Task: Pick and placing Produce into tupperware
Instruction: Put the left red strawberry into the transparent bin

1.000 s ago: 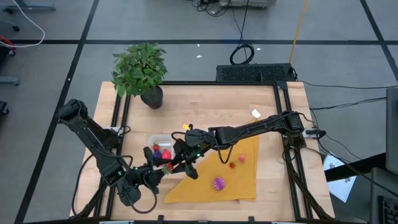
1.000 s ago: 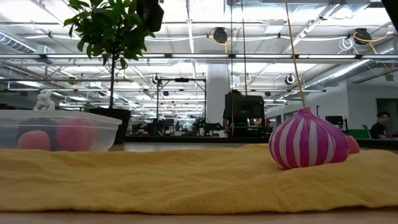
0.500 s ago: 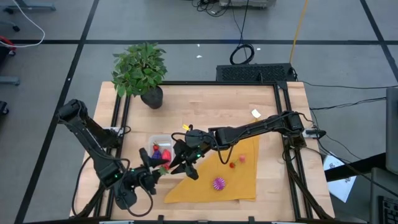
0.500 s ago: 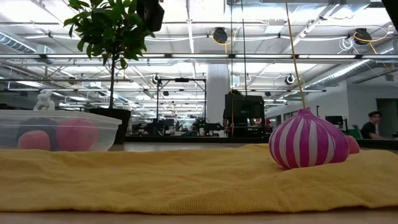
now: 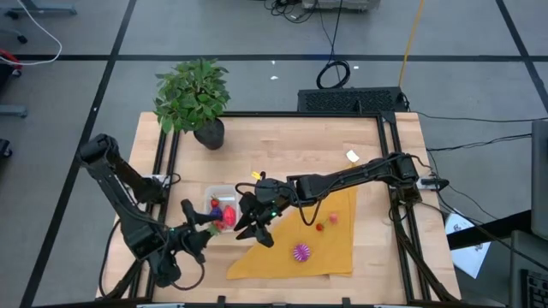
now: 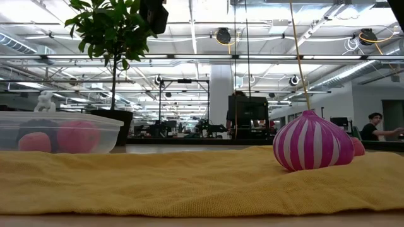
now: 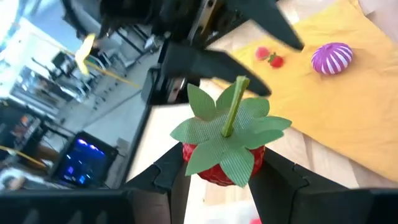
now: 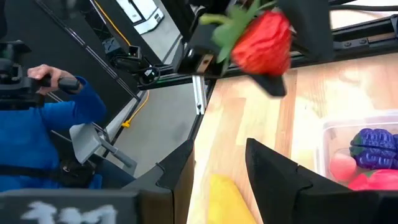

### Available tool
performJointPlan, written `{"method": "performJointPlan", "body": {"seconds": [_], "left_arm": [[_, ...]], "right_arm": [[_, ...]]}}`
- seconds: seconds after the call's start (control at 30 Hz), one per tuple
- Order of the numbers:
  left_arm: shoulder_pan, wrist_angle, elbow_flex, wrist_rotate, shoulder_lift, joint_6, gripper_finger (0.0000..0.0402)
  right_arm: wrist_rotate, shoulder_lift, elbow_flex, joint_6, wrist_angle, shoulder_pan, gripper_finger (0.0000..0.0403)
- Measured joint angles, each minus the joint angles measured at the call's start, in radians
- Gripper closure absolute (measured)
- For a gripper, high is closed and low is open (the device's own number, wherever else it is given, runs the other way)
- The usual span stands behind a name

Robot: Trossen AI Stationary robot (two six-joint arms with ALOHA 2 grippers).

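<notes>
One toy strawberry (image 7: 225, 155) sits pinched in the left gripper (image 7: 225, 177) beside the tupperware (image 5: 218, 195); a loose pinch could drop it outside. The right gripper (image 8: 217, 165), spread, hovers near.

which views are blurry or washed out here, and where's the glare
Left wrist view: the strawberry in the left gripper is sharp, the room behind smeared and overexposed. Right wrist view: the person's blue sleeve is soft. Low view: bright ceiling lights glare; the yellow cloth up close is soft. High view: evenly lit.
</notes>
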Motion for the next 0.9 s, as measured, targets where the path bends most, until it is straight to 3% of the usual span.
{"method": "performJointPlan", "body": {"seconds": [0.33, 0.67, 0.9], "left_arm": [[-0.003, -0.291, -0.016, 0.114, -0.008, -0.417, 0.0257], [0.041, -0.290, -0.145, 0.111, -0.008, -0.636, 0.0257], [0.135, -0.266, -0.217, 0.192, -0.007, -0.746, 0.0257]], "right_arm": [[0.000, 0.000, 0.000, 0.000, -0.006, 0.000, 0.0270], [0.000, 0.000, 0.000, -0.015, -0.008, 0.000, 0.0270], [0.000, 0.000, 0.000, -0.019, -0.008, 0.000, 0.0270]]}}
